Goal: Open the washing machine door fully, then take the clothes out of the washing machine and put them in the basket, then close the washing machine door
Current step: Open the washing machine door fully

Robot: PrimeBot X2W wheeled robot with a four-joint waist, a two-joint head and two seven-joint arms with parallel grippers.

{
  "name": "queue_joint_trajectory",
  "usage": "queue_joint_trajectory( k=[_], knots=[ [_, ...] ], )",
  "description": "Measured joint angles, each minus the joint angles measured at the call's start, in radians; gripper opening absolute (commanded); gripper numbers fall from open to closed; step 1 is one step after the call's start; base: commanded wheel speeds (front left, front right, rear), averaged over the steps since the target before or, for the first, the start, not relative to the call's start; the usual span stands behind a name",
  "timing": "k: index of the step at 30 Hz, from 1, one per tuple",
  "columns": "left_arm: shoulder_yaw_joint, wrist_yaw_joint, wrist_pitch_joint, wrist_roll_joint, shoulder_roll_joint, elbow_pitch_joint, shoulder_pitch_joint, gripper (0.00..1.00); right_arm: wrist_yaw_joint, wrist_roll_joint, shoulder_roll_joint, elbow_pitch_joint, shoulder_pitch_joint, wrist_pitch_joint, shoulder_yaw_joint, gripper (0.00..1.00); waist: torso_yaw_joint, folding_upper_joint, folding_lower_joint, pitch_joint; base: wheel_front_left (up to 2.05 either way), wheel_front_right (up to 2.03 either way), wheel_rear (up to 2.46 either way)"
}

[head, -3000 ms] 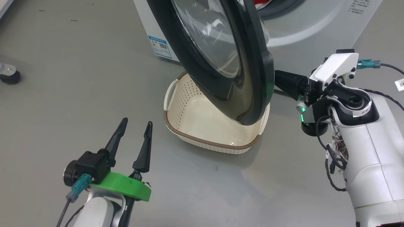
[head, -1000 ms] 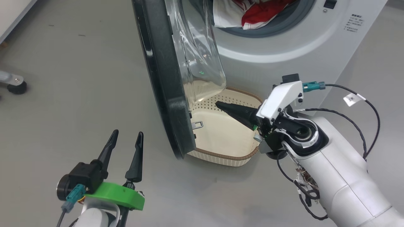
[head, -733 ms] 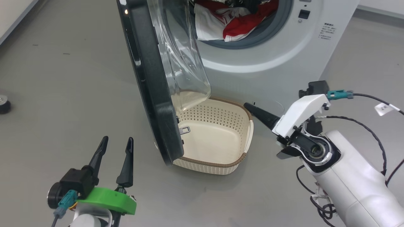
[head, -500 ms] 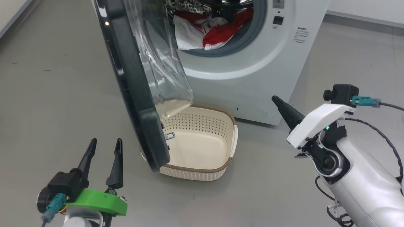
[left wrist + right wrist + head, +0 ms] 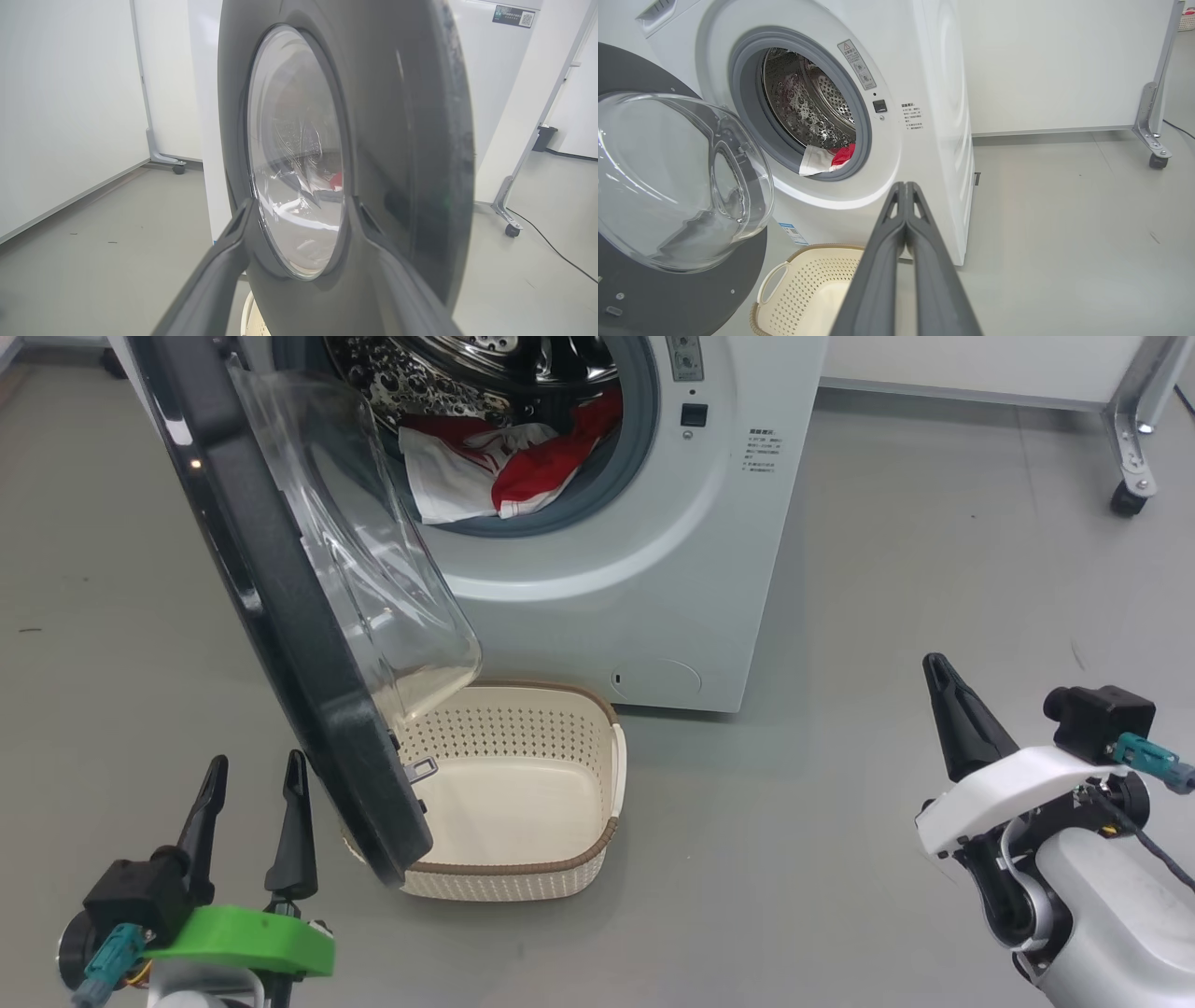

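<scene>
The white washing machine [image 5: 709, 551] stands at the top of the head view, its steel drum exposed. The washing machine door [image 5: 280, 616] swings out to the left, its black rim's lower edge hanging over the basket [image 5: 523, 868]. Red and white clothes [image 5: 495, 467] lie at the drum's mouth. My left gripper [image 5: 257, 765] is open and empty, just left of the door's lower edge. The left wrist view faces the door's [image 5: 402, 140] outer side between spread fingers [image 5: 224, 261]. My right gripper [image 5: 934, 665] is shut and empty, on the right, well away from the machine. The right wrist view shows the clothes [image 5: 826, 158], basket [image 5: 808, 289] and shut gripper [image 5: 906, 185].
Grey floor [image 5: 840, 784] lies open between the basket and my right arm. A metal frame leg on a caster [image 5: 1125, 499] stands at the far right by a white wall panel. The door's clear glass bowl [image 5: 373, 569] bulges toward the drum.
The head camera has lifted, bringing the drum into view. My right gripper, still shut, has drawn back rightward from the door and basket. The door has swung further open. The left gripper stays open.
</scene>
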Motion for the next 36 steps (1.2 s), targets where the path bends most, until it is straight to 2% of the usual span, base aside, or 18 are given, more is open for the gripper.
queue_joint_trajectory(
  k=[2,7,11,21,22,23,36],
  knots=[
    [0.008,0.000,0.000,0.000,0.000,-0.002,0.001,1.00,-0.023,-0.023,-0.007,0.001,0.020,-0.035,-0.002,0.00,-0.014,0.0000,0.0000,-0.003,0.00,0.00,0.00],
    [0.025,0.000,0.000,0.000,0.001,-0.007,0.015,1.00,-0.077,-0.049,0.003,-0.007,0.084,-0.038,-0.023,0.00,-0.040,0.0000,0.0000,-0.007,0.00,0.00,0.00],
    [0.025,0.000,0.000,0.001,0.001,-0.008,0.022,1.00,-0.119,-0.099,0.003,-0.039,0.123,-0.037,-0.082,0.00,-0.051,0.0000,0.0000,-0.005,0.00,0.00,0.00],
    [0.041,0.000,0.000,0.001,0.001,-0.013,0.031,1.00,-0.143,-0.233,0.071,-0.166,0.213,-0.035,-0.268,0.00,-0.067,0.0000,0.0000,0.005,0.00,0.00,0.00],
    [0.042,0.000,0.000,0.001,0.001,-0.014,0.031,1.00,-0.143,-0.247,0.077,-0.175,0.225,-0.035,-0.282,0.39,-0.069,0.0000,0.0000,0.007,0.00,0.00,0.00],
    [0.043,0.000,0.000,0.001,0.001,-0.014,0.031,1.00,-0.143,-0.257,0.085,-0.181,0.235,-0.035,-0.296,1.00,-0.070,0.0000,0.0000,0.008,0.00,0.00,0.00],
    [0.036,0.000,0.000,0.004,0.001,-0.015,0.031,1.00,-0.144,-0.361,0.142,-0.241,0.331,-0.035,-0.380,1.00,-0.069,0.0000,0.0000,0.017,0.00,0.00,0.00]
  ],
)
